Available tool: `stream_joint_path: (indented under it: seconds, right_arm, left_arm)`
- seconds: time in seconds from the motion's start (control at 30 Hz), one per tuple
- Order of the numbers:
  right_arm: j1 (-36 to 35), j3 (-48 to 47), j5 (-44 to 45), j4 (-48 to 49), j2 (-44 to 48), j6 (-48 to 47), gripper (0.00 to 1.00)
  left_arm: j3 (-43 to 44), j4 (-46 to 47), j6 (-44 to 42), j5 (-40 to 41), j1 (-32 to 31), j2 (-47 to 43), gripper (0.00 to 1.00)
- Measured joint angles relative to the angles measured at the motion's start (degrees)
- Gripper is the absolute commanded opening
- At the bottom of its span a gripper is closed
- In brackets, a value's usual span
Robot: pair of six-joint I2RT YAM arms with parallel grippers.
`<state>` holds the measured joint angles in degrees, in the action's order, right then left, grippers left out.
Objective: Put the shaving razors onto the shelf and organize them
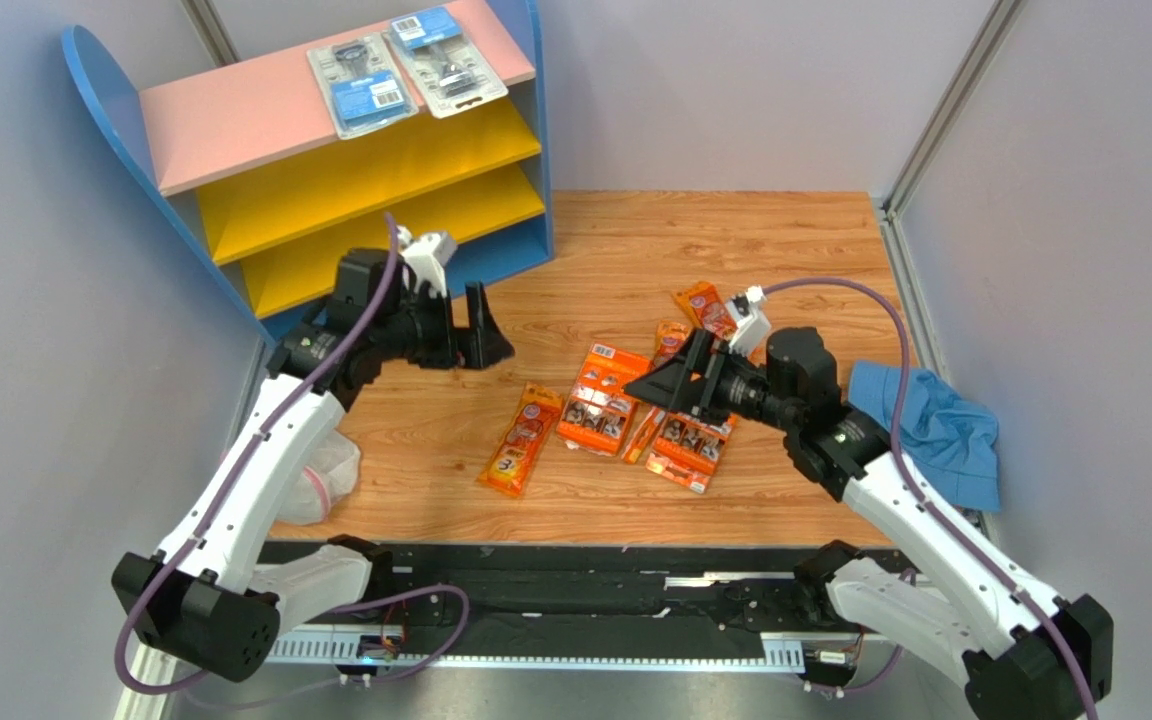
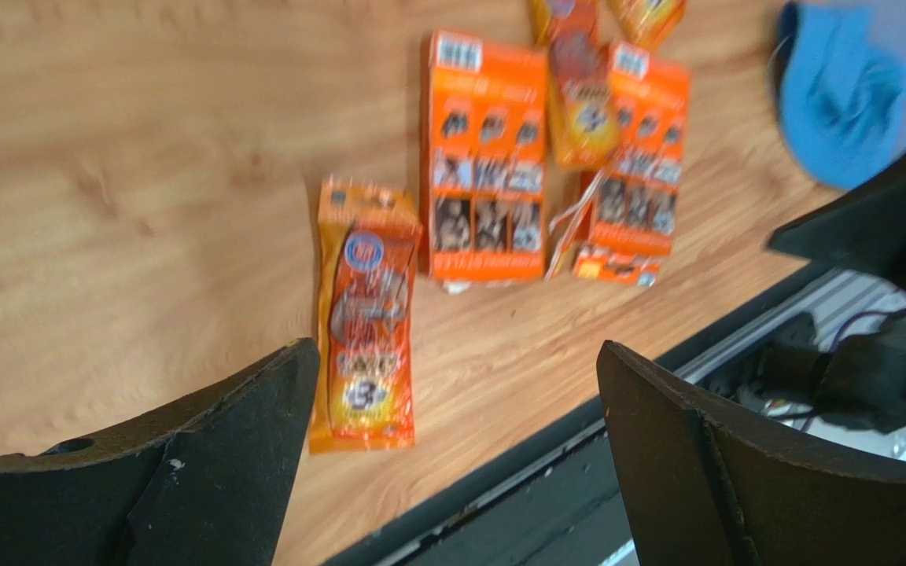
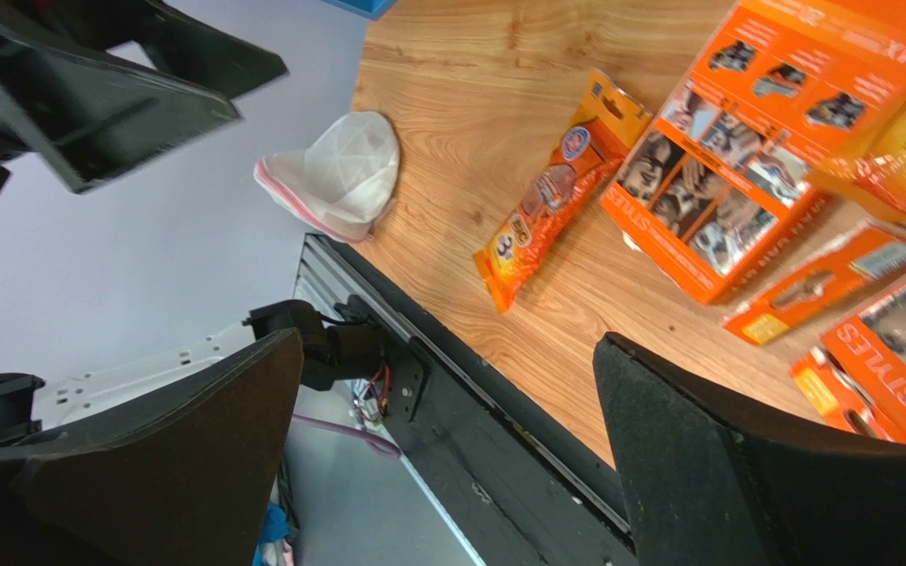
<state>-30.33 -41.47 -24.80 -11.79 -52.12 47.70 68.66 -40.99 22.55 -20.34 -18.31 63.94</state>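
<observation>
Left fingers (image 2: 186,484), right fingers (image 3: 730,472) spread wide, both empty.

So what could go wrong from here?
The orange packs overlap near the open right gripper, so a grasp may drag or lift two. The two blister packs reach the front edge of the pink top board; placing more there could push them off.

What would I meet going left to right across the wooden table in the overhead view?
A white pouch → long orange razor bag → wide orange razor card → blue cloth.
</observation>
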Motion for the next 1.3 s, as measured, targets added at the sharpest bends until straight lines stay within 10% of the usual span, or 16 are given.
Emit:
stream_joint_path:
  seconds: [0.8, 1.0, 1.23, 1.3]
  right_arm:
    - [0.0, 10.9, 0.5, -3.9, 11.3, -0.1, 1.00]
    - [0.0, 12.6, -0.4, -3.8, 11.4, 0.9, 1.00]
    - [-3.1, 14.1, 1.3, -3.8, 11.3, 1.9, 0.99]
    - [-6.2, 14.1, 3.0, -3.7, 9.6, 1.8, 0.99]
  left_arm:
    - [-9.6, 0.0, 5.2, 18.7, -19.1, 26.4, 0.83]
    - [-7.2, 0.1, 5.6, 22.6, -19.5, 34.0, 0.59]
    - [-3.9, -0.8, 5.0, 25.8, -19.5, 34.8, 0.00]
    - [-2.5, -1.1, 4.7, 26.5, -19.5, 35.6, 0.00]
